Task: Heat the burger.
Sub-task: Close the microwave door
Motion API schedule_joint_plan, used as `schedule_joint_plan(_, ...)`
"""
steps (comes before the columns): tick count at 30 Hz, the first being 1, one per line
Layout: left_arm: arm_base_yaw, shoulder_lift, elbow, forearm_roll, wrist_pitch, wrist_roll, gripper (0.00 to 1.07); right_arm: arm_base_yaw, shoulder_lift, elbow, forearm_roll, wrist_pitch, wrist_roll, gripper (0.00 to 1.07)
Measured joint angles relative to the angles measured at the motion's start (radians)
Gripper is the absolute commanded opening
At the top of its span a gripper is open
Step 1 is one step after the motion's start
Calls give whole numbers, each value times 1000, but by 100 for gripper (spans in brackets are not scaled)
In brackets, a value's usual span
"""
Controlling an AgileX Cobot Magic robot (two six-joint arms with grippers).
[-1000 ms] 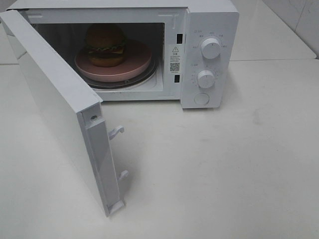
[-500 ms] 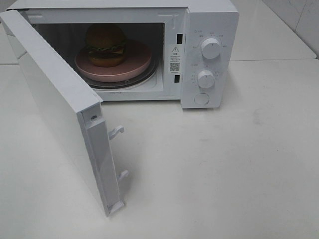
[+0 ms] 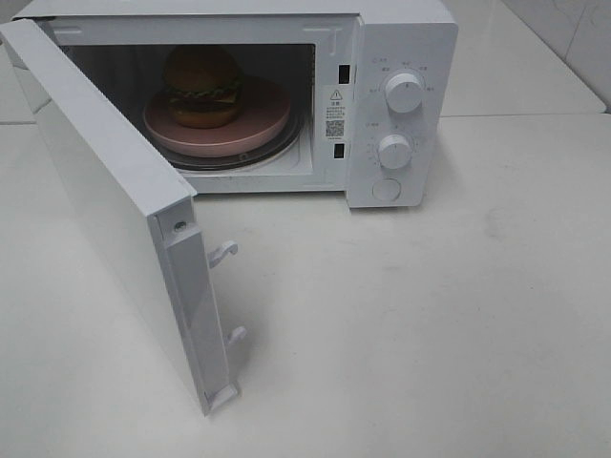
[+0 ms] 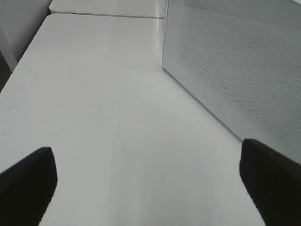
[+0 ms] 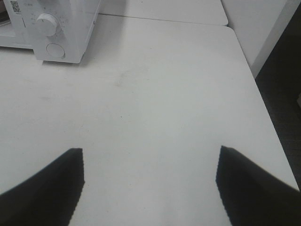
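The burger (image 3: 201,87) with a golden-brown bun sits on a round pink plate (image 3: 258,129) inside the white microwave (image 3: 401,38), whose door (image 3: 105,200) stands swung wide open to the left. Neither arm shows in the exterior high view. In the left wrist view my left gripper (image 4: 148,188) is open over bare table, with the outside of the door (image 4: 235,66) beside it. My right gripper (image 5: 149,186) is open too, nothing between its fingers, and the microwave's control panel (image 5: 51,33) lies well ahead of it.
Two white knobs (image 3: 403,93) and a round button (image 3: 386,189) are on the microwave's right panel. Two latch hooks (image 3: 221,253) stick out of the door's edge. The white table's right edge (image 5: 263,108) drops off beside the right gripper.
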Motion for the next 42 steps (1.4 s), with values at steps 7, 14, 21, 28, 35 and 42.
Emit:
schedule_joint_plan(7, 0, 0, 0, 0, 0, 0, 98, 0, 0, 0, 0, 0, 7, 75)
schedule_joint_plan(14, 0, 0, 0, 0, 0, 0, 98, 0, 0, 0, 0, 0, 8, 75)
schedule_joint_plan(21, 0, 0, 0, 0, 0, 1, 98, 0, 0, 0, 0, 0, 8, 75)
schedule_joint_plan(28, 0, 0, 0, 12, 0, 4, 98, 0, 0, 0, 0, 0, 8, 75)
schedule_joint_plan(35, 0, 0, 0, 13, 0, 4, 98, 0, 0, 0, 0, 0, 8, 75)
schedule_joint_plan(42, 0, 0, 0, 13, 0, 4, 98, 0, 0, 0, 0, 0, 8, 75)
